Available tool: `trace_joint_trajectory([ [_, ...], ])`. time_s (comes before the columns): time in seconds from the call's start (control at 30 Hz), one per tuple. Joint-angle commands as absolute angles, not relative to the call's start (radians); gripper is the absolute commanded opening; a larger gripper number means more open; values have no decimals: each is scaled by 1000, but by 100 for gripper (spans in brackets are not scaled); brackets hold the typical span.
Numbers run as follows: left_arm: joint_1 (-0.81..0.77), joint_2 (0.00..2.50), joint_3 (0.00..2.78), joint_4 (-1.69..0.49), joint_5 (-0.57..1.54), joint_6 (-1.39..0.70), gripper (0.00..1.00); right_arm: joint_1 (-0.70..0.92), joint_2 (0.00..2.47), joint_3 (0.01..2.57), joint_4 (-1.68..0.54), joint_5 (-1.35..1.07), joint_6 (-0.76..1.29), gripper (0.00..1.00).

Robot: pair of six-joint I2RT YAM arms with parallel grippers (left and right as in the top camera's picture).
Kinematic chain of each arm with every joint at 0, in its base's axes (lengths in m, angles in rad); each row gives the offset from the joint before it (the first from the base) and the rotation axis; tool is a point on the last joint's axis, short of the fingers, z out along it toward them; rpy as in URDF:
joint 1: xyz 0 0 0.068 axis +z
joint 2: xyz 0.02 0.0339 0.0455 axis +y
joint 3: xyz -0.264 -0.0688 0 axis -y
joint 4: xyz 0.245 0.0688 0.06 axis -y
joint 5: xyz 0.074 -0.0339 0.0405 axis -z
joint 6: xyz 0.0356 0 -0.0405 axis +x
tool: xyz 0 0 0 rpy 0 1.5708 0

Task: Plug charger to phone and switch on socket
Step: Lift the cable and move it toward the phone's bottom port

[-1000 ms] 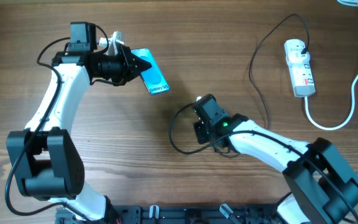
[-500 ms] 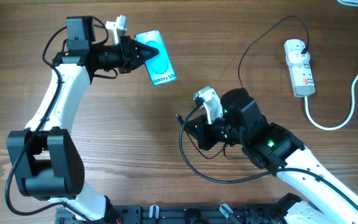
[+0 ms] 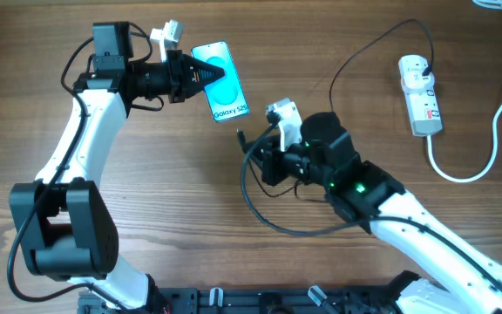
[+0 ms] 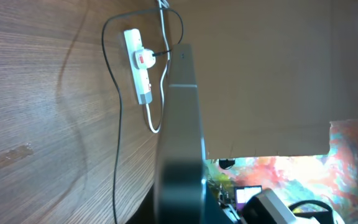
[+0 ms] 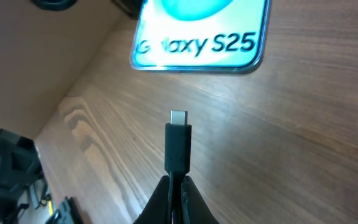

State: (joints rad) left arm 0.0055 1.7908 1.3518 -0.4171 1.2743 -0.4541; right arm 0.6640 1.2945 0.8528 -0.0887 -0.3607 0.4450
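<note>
I'm watching the left claw (image 3: 197,78) clenching the phone (image 3: 222,85) by one long side, up in the upper middle of the overhead frame. The teal screen is facing the camera and the white band with the dark lettering is pointing toward the lower right. The phone is hanging well above the wooden counter (image 3: 172,218). In the left wrist view the phone (image 4: 179,143) is showing edge-on as a grey slab running down the middle of the frame.

Near the centre of the overhead frame, the right claw (image 3: 253,150) is pinching the charger (image 3: 260,209) by its black plug. In the right wrist view the fingertips (image 5: 166,196) are closing tight on the plug (image 5: 179,146) at the bottom centre. Its small pale metal tip is sticking straight up toward the phone's white band (image 5: 197,46) at the top. The tip is sitting apart from the phone, with a strip of bare wood showing between them.

The rest of the thin black cable is curling in a loop under the right arm, then climbing toward the upper right. There the socket (image 3: 419,96) is lying flat on the counter. A thick white cord (image 3: 482,166) is trailing from its lower end and sweeping up along the right edge
</note>
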Motion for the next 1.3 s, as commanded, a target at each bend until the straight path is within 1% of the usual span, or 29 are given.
trace_joint_trajectory([
  [0.0,2,1791,1353,-411,1320,-441,4,662,1355,857,-52,-337,444,4],
  [0.23,-2,1791,1353,-417,1296,-423,4,665,1364,858,-39,-292,443,4],
  [0.4,-31,1791,1353,-470,1146,-422,4,677,1363,859,-40,-284,421,4],
  [0.7,-43,1791,1353,-461,1140,-396,4,693,1363,859,-54,-280,419,4],
  [0.93,-40,1791,1353,-463,1069,-396,4,693,1368,858,-123,-218,418,4],
  [0.97,-35,1791,1353,-463,1044,-396,4,693,1381,858,-159,-168,419,11],
  [1.0,-28,1791,1353,-463,1024,-396,4,693,1398,858,-175,-130,419,24],
  [1.07,-12,1791,1353,-463,995,-395,4,693,1461,858,-165,-85,419,34],
  [1.13,14,1791,1353,-465,989,-373,4,693,1553,858,-99,-73,420,39],
  [1.2,40,1791,1353,-469,989,-369,4,693,1627,859,-29,-73,428,47],
  [1.27,76,1791,1353,-483,989,-369,4,693,1710,870,41,-43,456,51],
])
